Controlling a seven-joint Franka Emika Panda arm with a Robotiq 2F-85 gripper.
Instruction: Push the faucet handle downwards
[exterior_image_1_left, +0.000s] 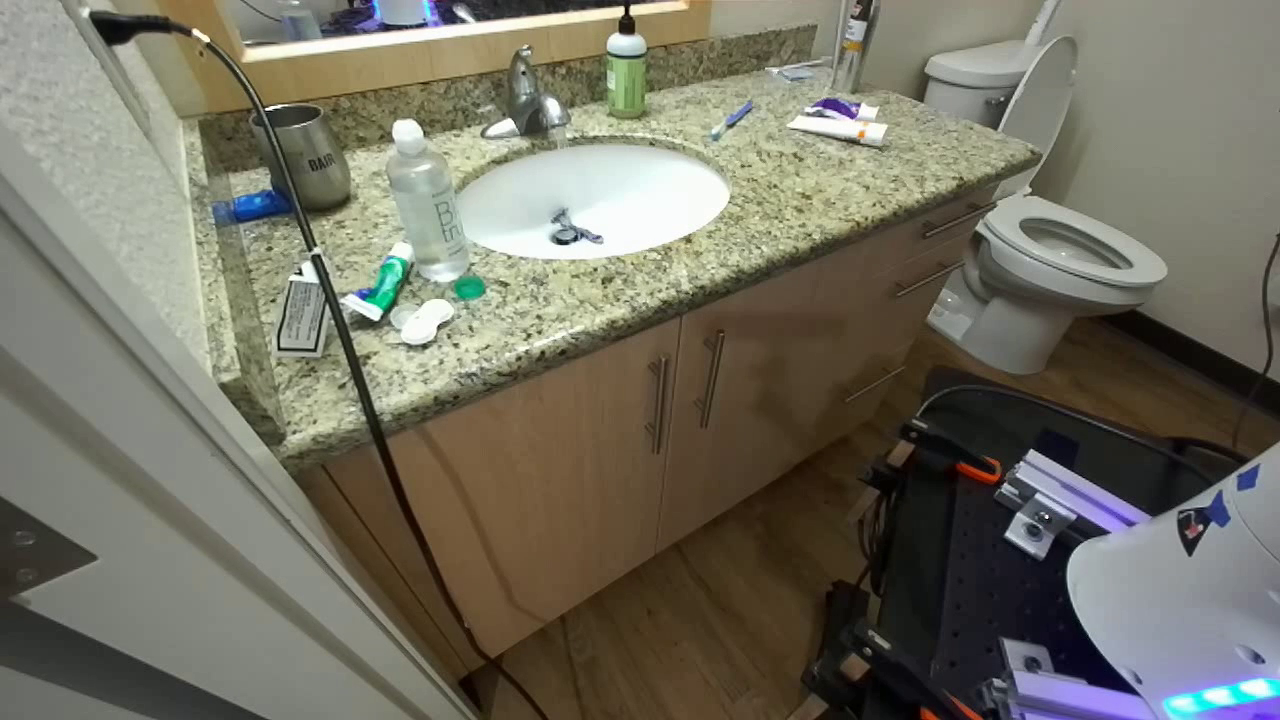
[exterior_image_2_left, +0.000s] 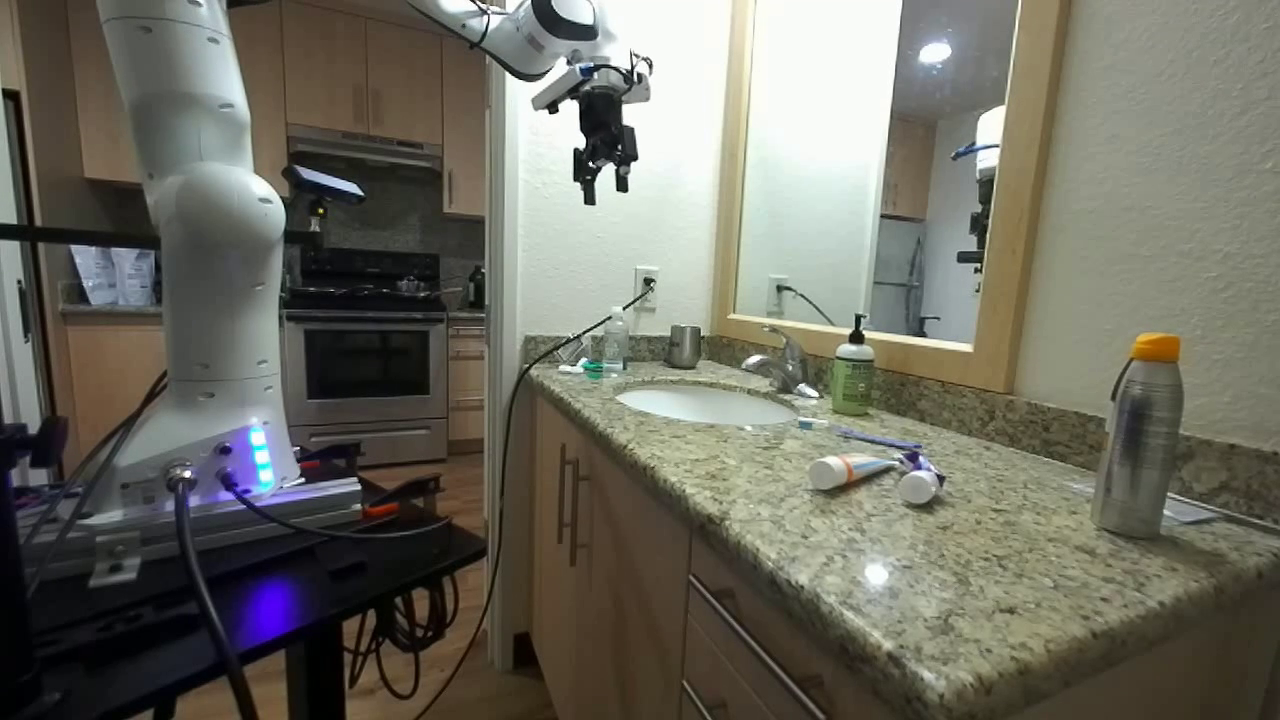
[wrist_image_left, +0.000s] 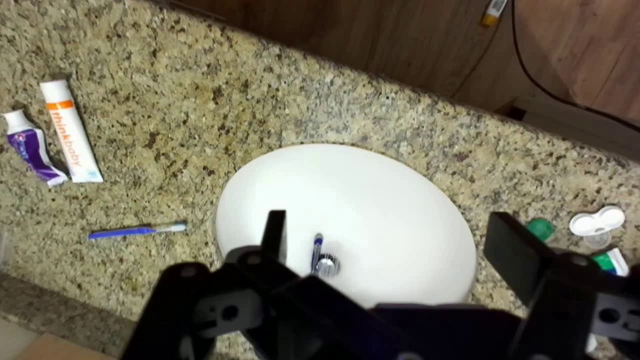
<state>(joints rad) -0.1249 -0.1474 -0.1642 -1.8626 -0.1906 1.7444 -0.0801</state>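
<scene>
The faucet handle (exterior_image_1_left: 522, 62) is a slim silver metal lever on top of the small curved faucet (exterior_image_1_left: 530, 103). It tilts upward, and it also shows in an exterior view (exterior_image_2_left: 780, 334). A short clear stream shows under the spout, above the white oval basin (exterior_image_1_left: 640, 180). My gripper (exterior_image_2_left: 605, 187) points down in the air, well above the counter and the faucet, apart from everything. In the wrist view the gripper (wrist_image_left: 389, 217) has its fingers wide apart with nothing between them, over the basin (wrist_image_left: 400, 200). The faucet and handle are hidden there behind the gripper.
A green soap bottle (exterior_image_2_left: 852, 378) stands beside the faucet. A clear bottle (exterior_image_1_left: 430, 210) and a steel mug (exterior_image_1_left: 312, 165) stand on the basin's other side. A black cable (exterior_image_1_left: 350, 340) crosses the counter's end. A framed mirror (exterior_image_2_left: 870, 200) hangs behind. A slim blue object (wrist_image_left: 317, 252) lies by the drain.
</scene>
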